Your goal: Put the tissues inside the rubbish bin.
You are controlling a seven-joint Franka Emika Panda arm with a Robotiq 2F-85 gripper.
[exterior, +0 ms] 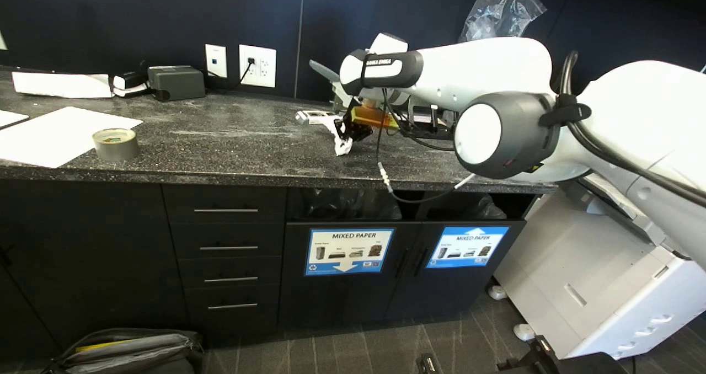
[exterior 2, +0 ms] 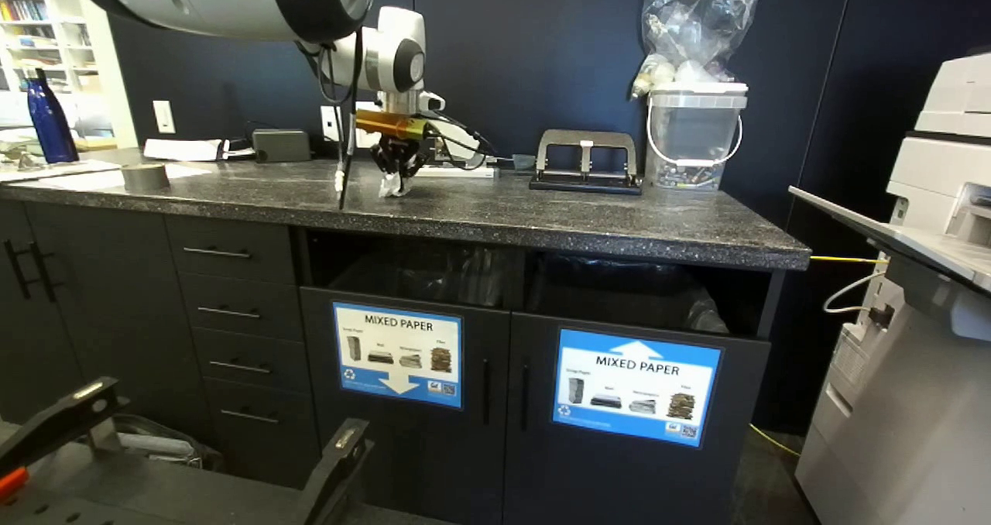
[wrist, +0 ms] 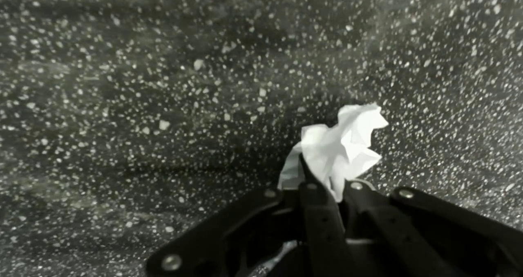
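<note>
Grasping seems in hand: fingers [wrist: 320, 211] clamped on crumpled white tissue [wrist: 335, 150], at or just above tabletop [exterior 2: 604, 219]; next probably calls for lifting, carrying to the near side, lowering into a lined bin [exterior 2: 457, 273].

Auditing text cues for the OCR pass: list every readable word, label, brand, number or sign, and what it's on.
"MIXED PAPER": down-arrow sign on cabinet door
"MIXED PAPER": up-arrow sign on adjoining door
"...ANKA EMIKA", start unclear: dark arm section
Too small or blurred: other print on both signs, tape roll marks, book spines.
</note>
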